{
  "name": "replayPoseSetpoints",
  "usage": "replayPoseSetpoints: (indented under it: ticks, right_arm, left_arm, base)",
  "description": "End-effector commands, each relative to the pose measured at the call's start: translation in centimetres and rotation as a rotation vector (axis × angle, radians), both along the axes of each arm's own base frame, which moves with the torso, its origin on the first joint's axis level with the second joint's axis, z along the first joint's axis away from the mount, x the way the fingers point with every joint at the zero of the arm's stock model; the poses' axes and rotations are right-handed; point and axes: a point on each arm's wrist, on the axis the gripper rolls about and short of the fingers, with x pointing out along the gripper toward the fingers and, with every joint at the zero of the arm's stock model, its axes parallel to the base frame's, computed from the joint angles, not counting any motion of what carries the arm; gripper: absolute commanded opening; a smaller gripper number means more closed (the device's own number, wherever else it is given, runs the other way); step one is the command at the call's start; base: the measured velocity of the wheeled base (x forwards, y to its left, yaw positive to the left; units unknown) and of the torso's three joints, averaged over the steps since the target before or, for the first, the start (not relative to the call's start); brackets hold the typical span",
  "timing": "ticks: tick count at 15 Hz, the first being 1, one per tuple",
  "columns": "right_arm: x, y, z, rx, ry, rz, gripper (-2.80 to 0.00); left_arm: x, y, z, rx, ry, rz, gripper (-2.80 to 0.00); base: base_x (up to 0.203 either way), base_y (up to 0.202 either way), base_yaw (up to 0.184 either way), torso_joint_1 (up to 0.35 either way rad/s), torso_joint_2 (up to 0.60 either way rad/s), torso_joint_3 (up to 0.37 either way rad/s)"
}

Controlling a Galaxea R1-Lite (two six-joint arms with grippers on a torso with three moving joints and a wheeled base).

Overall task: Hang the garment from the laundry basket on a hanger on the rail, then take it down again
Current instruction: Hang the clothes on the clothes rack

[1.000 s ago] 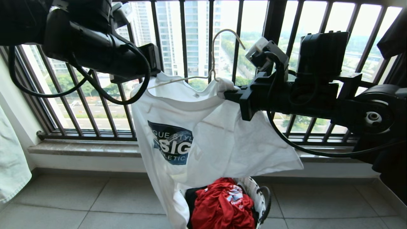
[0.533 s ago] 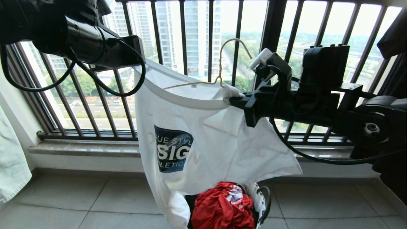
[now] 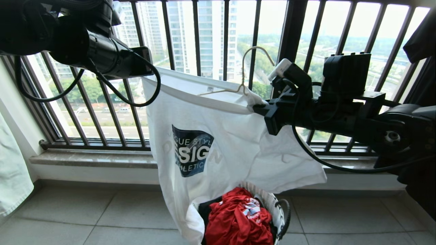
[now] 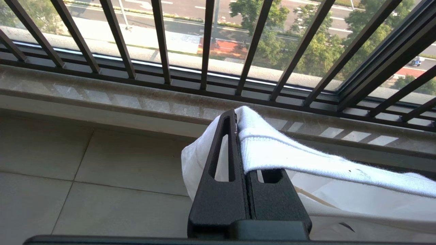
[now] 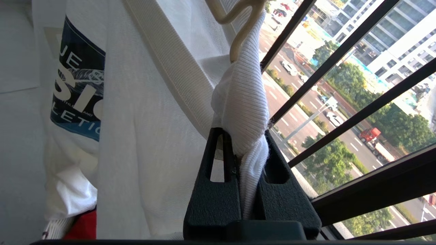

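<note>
The garment (image 3: 224,136), a white T-shirt with a navy logo, hangs in front of the balcony bars with its collar stretched between both grippers. My left gripper (image 3: 145,74) is shut on the collar's left end, with the ribbed hem draped over one finger (image 4: 235,117). My right gripper (image 3: 256,106) is shut on a bunched fold of the collar's right end (image 5: 243,136). The cream wire hanger (image 3: 242,73) sits inside the neck opening, its hook free above the collar (image 5: 238,37). Below on the floor stands the laundry basket (image 3: 280,207). The rail is out of view.
Black balcony railing (image 3: 293,41) and a stone sill (image 3: 88,158) stand right behind the shirt. A red cloth (image 3: 238,221) and a black shirt (image 3: 204,212) fill the basket. A pale cloth (image 3: 12,173) hangs at the left edge, a dark garment (image 3: 422,37) at the upper right.
The two grippers have drawn apart, left one up and leftward, right one rightward, pulling the collar taut. The hanger and shirt shifted right, and the hook sits lower.
</note>
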Motion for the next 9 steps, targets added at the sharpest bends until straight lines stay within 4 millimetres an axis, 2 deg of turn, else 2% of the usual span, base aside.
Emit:
replayPoseSetpoints:
  ticks: [1,5,9]
  right_arm:
    - [0.7,0.3,-0.5,-0.008,0.005,-0.001,-2.80]
    - [1.6,2.3,-2.1,-0.018,0.042,0.036,-2.80]
    - [3.0,4.0,-3.2,-0.007,0.067,0.029,-2.80]
  left_arm:
    - [-0.4,-0.5,0.1,-0.010,-0.002,-0.018,-2.80]
    - [-0.1,-1.8,0.0,-0.020,-0.026,-0.058,-2.80]
    - [-0.2,-2.1,0.1,-0.028,-0.029,-0.068,-2.80]
  base:
    - [0.000,0.000,0.000,0.000,0.00,0.000]
    - [0.000,0.000,0.000,0.000,0.00,0.000]
    - [0.000,0.000,0.000,0.000,0.00,0.000]
